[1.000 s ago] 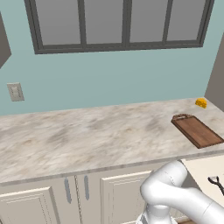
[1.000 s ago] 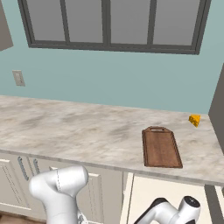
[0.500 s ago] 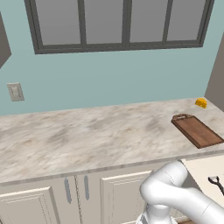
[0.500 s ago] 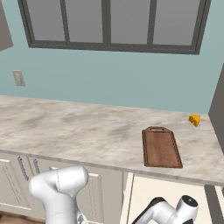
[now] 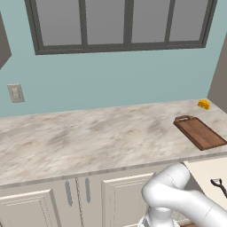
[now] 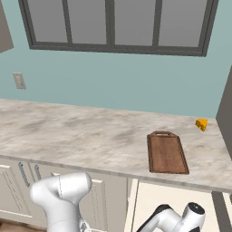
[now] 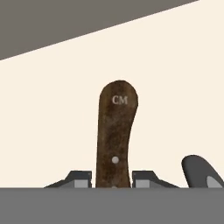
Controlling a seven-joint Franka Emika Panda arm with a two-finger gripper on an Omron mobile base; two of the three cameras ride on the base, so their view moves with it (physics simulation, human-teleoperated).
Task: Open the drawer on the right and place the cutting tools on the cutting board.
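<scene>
**Fingers on the knife handle, down in the open drawer**

Far left, cream cabinet doors with grey bar handles sit under the marble counter. Right of them my own arm drops below the counter edge into the drawer, which stands pulled out, its pale floor showing. In the left base view a black-handled peeler lies on that floor near the right border. Above and right, the cutting board lies flat on the counter, bare, handle loop toward the wall; a small yellow wedge sits well apart beyond it.

In the hand view my gripper has the knife handle between its two tips, each tip right up against a side of it, so I judge I am closed on it. The handle is dark brown wood with a rivet and "CM" on the butt. A dark rounded shape at the right may be the peeler's handle; I cannot tell.

My judgement: the knife is light and rigid, the smooth handle a bit slippery, the blade end heavier. Holding across the handle's flat sides is the right spot; a grip nearer the blade should cut tipping on the lift.
</scene>
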